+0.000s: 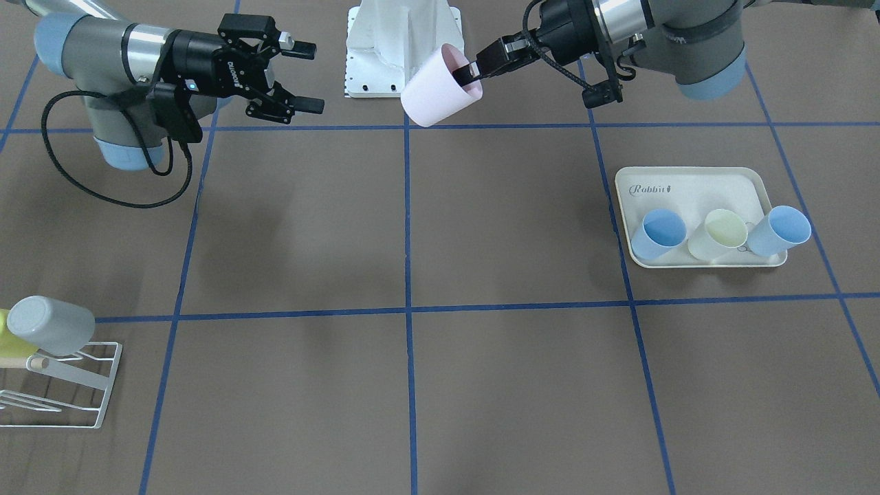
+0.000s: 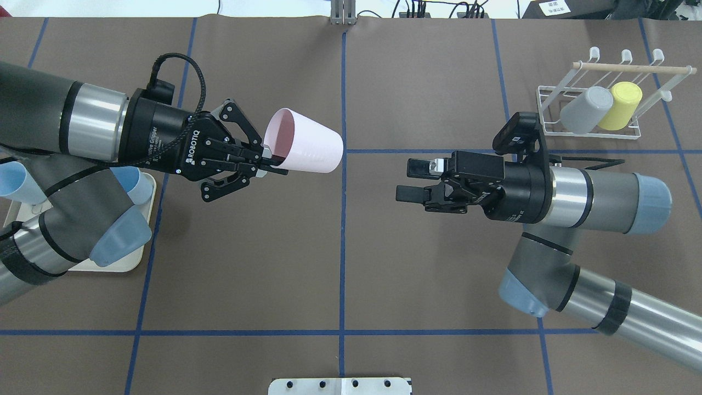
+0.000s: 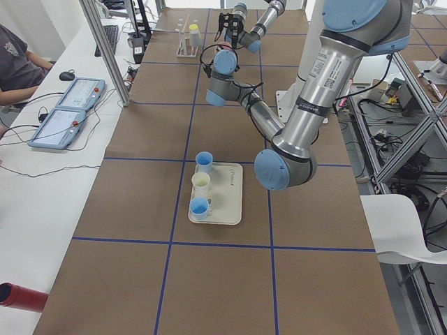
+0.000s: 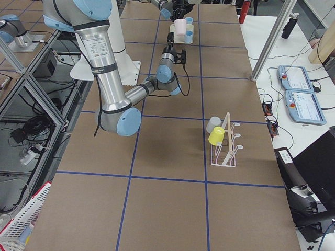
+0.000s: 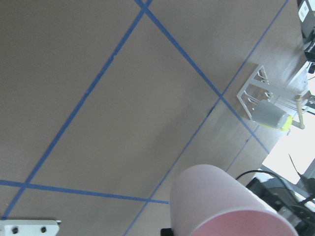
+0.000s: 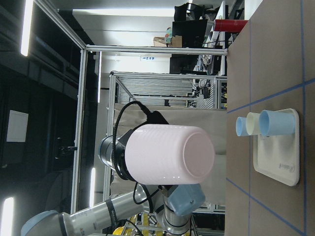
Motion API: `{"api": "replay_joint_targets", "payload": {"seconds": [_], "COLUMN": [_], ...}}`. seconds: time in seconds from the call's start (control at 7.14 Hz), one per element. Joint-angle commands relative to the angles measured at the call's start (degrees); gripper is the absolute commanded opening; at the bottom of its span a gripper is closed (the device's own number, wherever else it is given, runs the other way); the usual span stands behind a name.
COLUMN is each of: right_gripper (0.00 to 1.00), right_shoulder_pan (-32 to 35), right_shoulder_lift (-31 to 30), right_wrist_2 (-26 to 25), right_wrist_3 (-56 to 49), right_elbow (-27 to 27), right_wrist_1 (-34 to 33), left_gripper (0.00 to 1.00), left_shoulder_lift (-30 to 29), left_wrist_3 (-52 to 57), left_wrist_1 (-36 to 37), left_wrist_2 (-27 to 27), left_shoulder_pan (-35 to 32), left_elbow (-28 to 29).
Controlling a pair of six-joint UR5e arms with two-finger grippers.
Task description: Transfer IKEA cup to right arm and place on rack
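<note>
A pale pink cup (image 1: pixel 436 86) hangs on its side in the air above the table, also in the overhead view (image 2: pixel 307 141). My left gripper (image 2: pixel 271 160) is shut on its rim, one finger inside and one outside. The cup's base points at my right gripper (image 2: pixel 408 180), which is open and empty, level with the cup, a short gap away. The right wrist view shows the cup's base (image 6: pixel 197 155) straight ahead. The white wire rack (image 2: pixel 598 131) stands at the far right of the table and holds a grey cup (image 2: pixel 586 108) and a yellow cup (image 2: pixel 620 104).
A cream "Rabbit" tray (image 1: pixel 687 185) on my left side holds two blue cups and a cream cup (image 1: pixel 718 234). The white base plate (image 1: pixel 402 48) sits at the table's robot-side edge. Blue tape lines cross the brown table.
</note>
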Motion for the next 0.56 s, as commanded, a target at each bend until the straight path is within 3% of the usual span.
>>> {"api": "replay_joint_targets", "payload": {"seconds": [0.0, 0.42], "right_gripper": [0.97, 0.97], "right_shoulder_pan": [-1.6, -2.6], "right_shoulder_lift": [4.5, 8.3], "right_wrist_2": [-2.3, -7.6], "right_wrist_3": [-0.2, -0.2], "right_elbow": [-2.8, -4.7], "right_wrist_1": [3.1, 3.3], "left_gripper": [0.0, 0.0], "left_shoulder_lift": [-0.2, -0.2], "left_wrist_3": [-20.1, -28.7], "left_wrist_1": [-14.5, -17.7], "left_wrist_2": [7.5, 11.8], "left_shoulder_pan": [1.2, 2.2], "left_elbow": [1.9, 0.9]}}
